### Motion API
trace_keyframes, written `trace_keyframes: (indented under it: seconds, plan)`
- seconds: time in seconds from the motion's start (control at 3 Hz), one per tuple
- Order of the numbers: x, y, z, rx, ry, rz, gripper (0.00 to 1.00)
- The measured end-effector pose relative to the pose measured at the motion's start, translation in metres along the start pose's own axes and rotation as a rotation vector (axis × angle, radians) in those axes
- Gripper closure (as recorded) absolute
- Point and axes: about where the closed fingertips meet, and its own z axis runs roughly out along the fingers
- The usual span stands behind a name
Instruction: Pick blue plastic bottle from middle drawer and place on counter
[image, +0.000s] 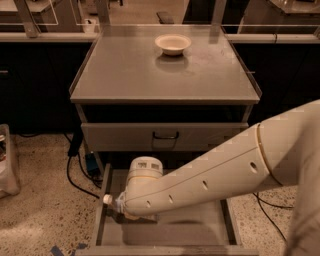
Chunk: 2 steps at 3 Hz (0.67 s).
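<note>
The blue plastic bottle (114, 202) lies on its side at the left of the open middle drawer (195, 231). Its white cap points left toward the drawer's left wall, and most of its body is hidden under my wrist. My gripper (133, 214) is down in the drawer right over the bottle, covered by the white wrist housing. The counter (150, 75) is the grey cabinet top above, carrying only a white bowl (173, 44) near its back edge.
A closed grey drawer front with a black handle (165, 135) sits just above the open drawer. Black cables and a small blue box (92, 163) lie on the speckled floor to the left. A pale bin (7, 165) stands at far left. Dark cabinets line the back.
</note>
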Motion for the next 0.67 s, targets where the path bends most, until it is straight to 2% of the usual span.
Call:
trace_keyframes:
  seconds: [0.33,0.67]
  plan:
    - [-0.0021,-0.0139,-0.0484,0.083,-0.010,0.029,1.00]
    - [-0.0025,-0.0146,-0.0502,0.085,-0.011,0.027,1.00]
